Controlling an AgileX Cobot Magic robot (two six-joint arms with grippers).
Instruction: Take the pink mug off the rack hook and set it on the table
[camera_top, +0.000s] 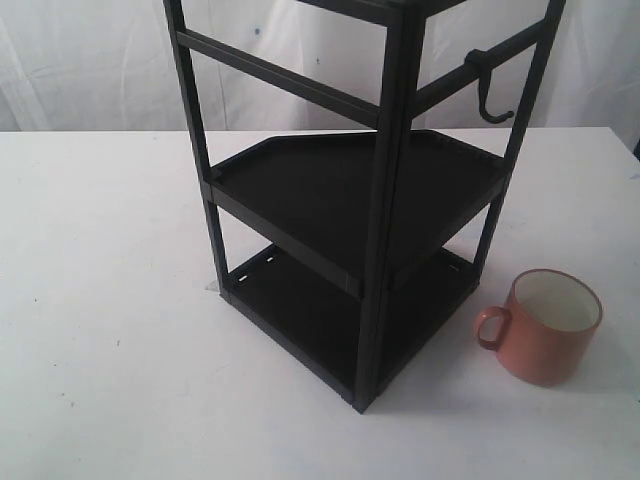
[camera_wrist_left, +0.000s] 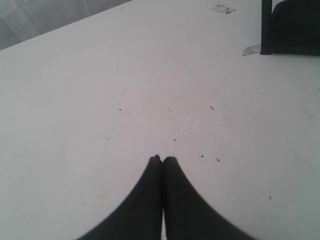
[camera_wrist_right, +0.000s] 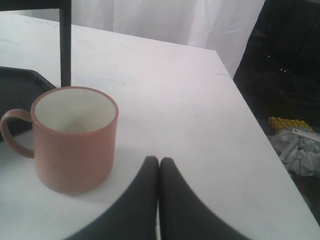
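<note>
Checking the end state: the pink mug (camera_top: 548, 325) stands upright on the desk (camera_top: 110, 300), mouth up. It sits near the lower shelf of the black rack (camera_top: 350, 200), on the right in the exterior view, apart from it. Its loop handle (camera_top: 490, 328) points toward the rack. The rack hook (camera_top: 492, 95) on the upper crossbar hangs bare.

My right gripper (camera_wrist_right: 159, 161) has its fingers pressed together with nothing between them. It is near the mug but not touching it. My left gripper (camera_wrist_left: 162, 159) is also pressed together and empty, over bare desk, with a rack leg at the far edge of its view. Neither arm shows in the exterior view.

Judgement: the mug is off the hook and set down, so the step in hand is the finish. The mug looks flat with no visible tilt, and I see no need for correction. Any next move calls only for drawing my right gripper away without brushing the mug wall, the handle or the rack upright. A sideways nudge could slide the mug toward the desk edge on that side.
</note>
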